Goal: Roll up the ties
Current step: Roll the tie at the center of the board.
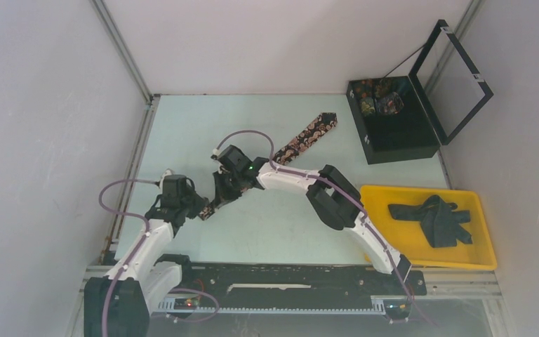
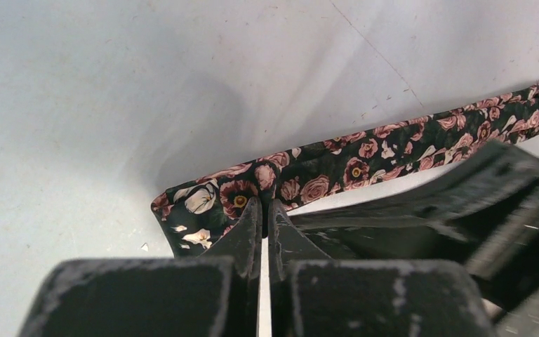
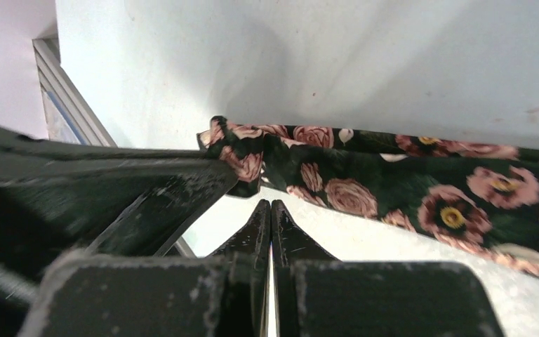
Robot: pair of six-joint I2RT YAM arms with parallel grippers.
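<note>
Ties sit in three spots. The table (image 1: 203, 126), pale green, fills the middle of the top view. A black box (image 1: 400, 137) with its lid raised stands at the upper right, with rolled patterned ties (image 1: 377, 98) in its far end. A yellow tray (image 1: 488, 261) lies at the lower right, holding plain dark ties (image 1: 435, 219) in a loose heap. A rose tie (image 1: 307, 137) lies flat on the table, slanting from right of centre down toward the lower left, where both arms meet over its narrow end. That end is folded back on itself. The left pincer (image 2: 263, 210) is closed tight, its tips against the tie's lower edge just beside the fold; whether any cloth is nipped between them I cannot tell. The right pincer (image 3: 271, 207) is closed too, holding nothing, its tips just short of the tie's edge near the fold.
</note>
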